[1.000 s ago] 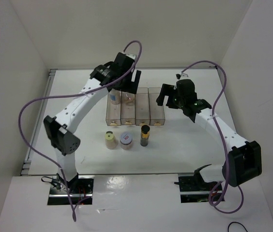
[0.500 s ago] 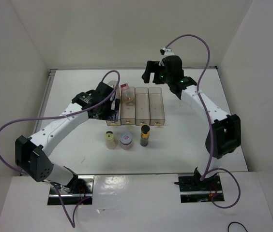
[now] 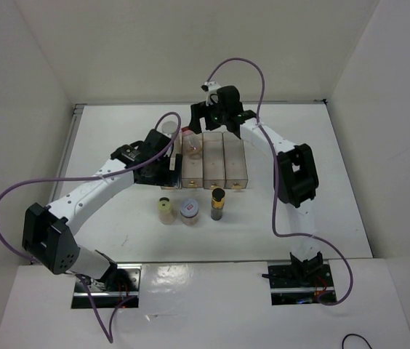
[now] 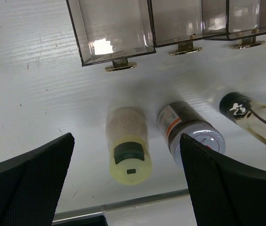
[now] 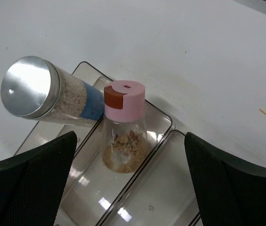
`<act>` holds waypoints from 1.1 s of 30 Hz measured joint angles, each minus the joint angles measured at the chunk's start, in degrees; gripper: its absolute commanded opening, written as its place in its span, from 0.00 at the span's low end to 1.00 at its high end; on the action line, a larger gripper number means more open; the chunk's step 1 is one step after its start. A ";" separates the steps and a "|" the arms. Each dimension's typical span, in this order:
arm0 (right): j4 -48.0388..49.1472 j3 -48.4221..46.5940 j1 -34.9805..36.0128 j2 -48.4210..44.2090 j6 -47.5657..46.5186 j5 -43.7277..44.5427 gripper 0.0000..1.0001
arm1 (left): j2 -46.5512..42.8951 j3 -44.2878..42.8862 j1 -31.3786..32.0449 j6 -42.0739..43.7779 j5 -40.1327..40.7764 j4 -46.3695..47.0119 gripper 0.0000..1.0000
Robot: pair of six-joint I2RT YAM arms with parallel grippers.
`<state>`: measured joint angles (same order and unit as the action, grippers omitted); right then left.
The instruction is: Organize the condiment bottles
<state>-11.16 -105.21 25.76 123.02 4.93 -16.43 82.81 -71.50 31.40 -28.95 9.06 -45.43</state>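
Note:
The tall white bottle with the grey cap (image 5: 43,94) stands in the far end of the clear rack's (image 3: 235,163) leftmost compartment. The pink-capped bottle (image 5: 123,122) stands in the compartment beside it. My right gripper (image 5: 130,183) is open and empty, above the rack's far end (image 3: 203,120). In front of the rack stand the yellow-capped bottle (image 4: 128,150), the squat red-rimmed jar (image 4: 192,136) and the slim dark bottle (image 4: 251,117), in a row. My left gripper (image 4: 128,188) is open and empty, above the yellow-capped bottle and near the rack's front left corner (image 3: 158,161).
The rack's two right compartments (image 5: 170,188) hold nothing. Its small gold front feet (image 4: 120,66) face the row of three bottles. White walls close in the table on the left, back and right. Purple cables loop from both arms.
My left arm has drawn back from the rack's far end to its front left corner; the pink-capped bottle still shows in the rack. My right arm has swung left to above the rack's far end.

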 measured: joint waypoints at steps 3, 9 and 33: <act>-0.26 -3.48 0.39 3.39 -2.10 -1.14 0.99 | -0.68 0.04 -0.90 0.00 0.00 0.02 1.00; -0.94 -12.44 2.82 9.18 -4.87 -0.98 0.97 | -1.40 0.04 -2.93 -0.02 0.00 -0.13 1.00; -4.70 -16.68 4.22 14.40 -6.32 3.93 0.90 | -1.05 0.55 -3.91 0.07 -0.57 -0.87 1.00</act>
<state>-15.86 -121.89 29.98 137.43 -1.39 -12.49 81.76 -70.96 27.49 -28.88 8.49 -46.30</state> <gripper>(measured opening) 0.898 0.995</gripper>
